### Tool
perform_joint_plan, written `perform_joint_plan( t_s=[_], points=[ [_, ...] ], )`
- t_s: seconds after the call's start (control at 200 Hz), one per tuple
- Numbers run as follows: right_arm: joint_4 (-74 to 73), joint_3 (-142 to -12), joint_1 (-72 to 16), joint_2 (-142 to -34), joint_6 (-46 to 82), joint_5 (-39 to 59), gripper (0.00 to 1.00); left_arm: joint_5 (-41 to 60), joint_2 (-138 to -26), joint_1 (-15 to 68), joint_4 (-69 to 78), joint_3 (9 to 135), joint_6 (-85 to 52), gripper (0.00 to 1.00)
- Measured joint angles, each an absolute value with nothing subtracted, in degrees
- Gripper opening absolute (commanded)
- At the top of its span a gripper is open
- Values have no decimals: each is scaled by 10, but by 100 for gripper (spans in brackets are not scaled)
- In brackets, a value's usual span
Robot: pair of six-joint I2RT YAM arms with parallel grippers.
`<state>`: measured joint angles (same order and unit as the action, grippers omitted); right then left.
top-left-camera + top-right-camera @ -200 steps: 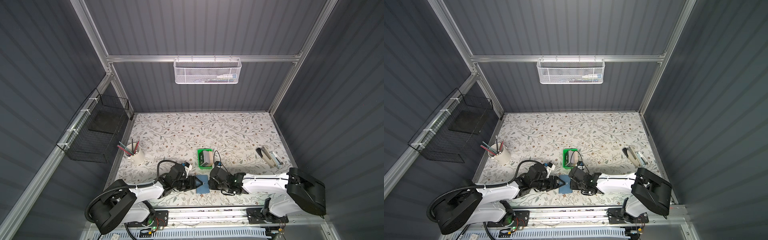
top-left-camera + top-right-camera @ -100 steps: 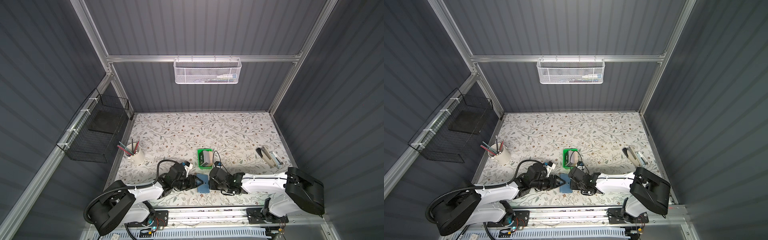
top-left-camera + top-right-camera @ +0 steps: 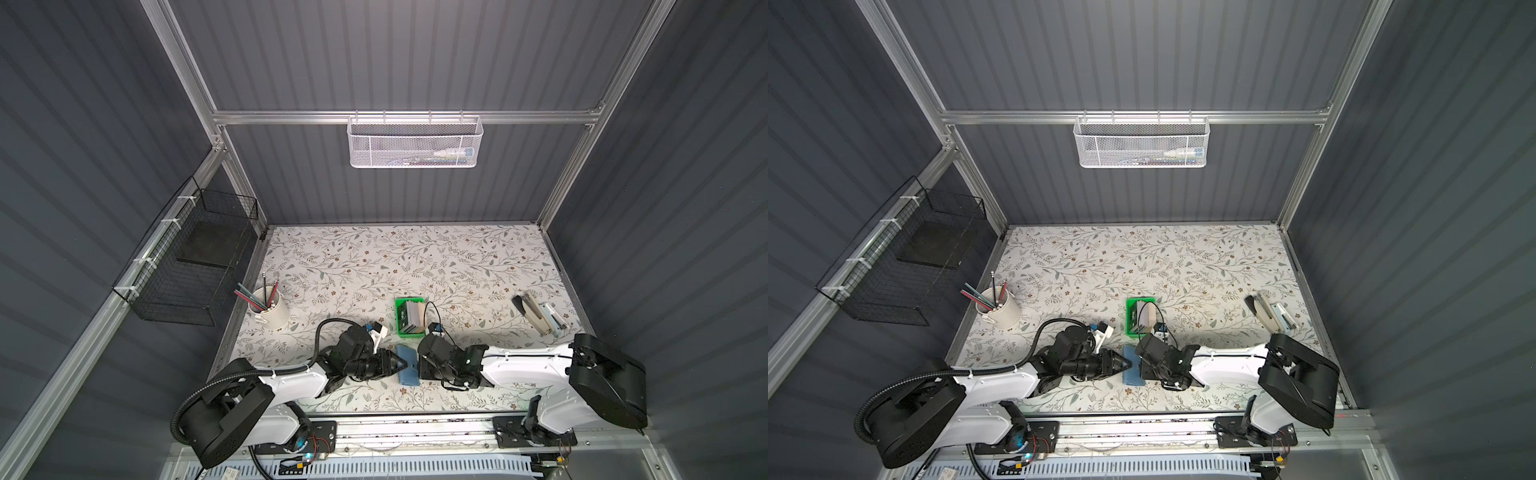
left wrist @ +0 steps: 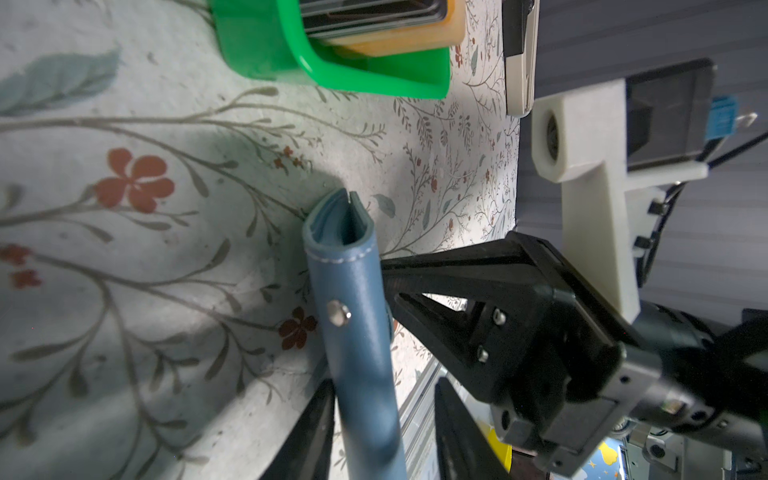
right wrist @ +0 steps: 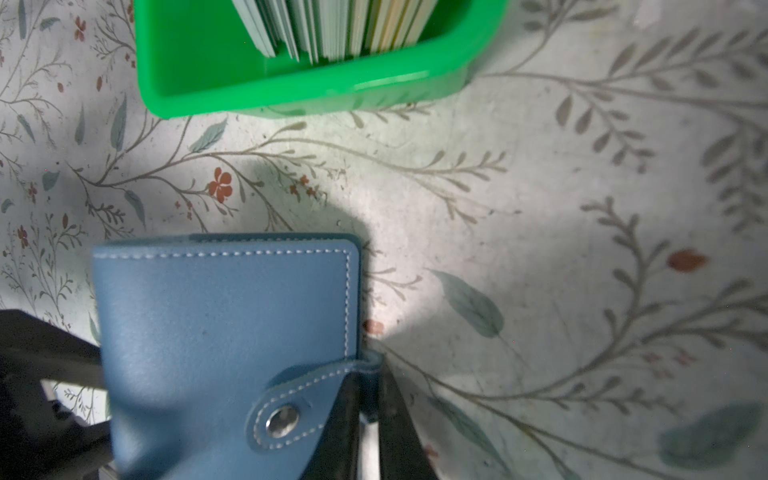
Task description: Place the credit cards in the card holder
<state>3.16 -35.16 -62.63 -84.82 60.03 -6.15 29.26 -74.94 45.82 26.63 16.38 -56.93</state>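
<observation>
Starting out, I judge: the card holder (image 3: 406, 366) is held closed, tilted up from the desk (image 3: 374, 257), with the credit cards (image 5: 332, 25) standing in the green tray (image 5: 291, 95) just beyond. The right pincer (image 5: 368, 415) pinches the snap tab (image 5: 316, 399). The left pincer (image 4: 384, 424) straddles the holder's spine, jaws narrow, not clamped.

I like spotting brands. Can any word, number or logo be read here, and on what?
No text reads clearly.
Dark card in the green tray: white marks, too small to read.
Tube in the white mesh basket: label blurred.
Card holder: plain, no print.
</observation>
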Motion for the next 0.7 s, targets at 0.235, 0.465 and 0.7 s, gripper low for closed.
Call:
perform_joint_plan(
  t_s=[0.235,0.465,0.7],
  points=[
    [32,-352,-627,-848,600,-63,12,293,-762,458,271,164,-575,31],
    [32,-352,-627,-848,600,-63,12,293,-763,462,270,169,-575,25],
    [32,-352,-627,-849,600,-64,11,292,-764,464,269,170,-575,18]
  ],
)
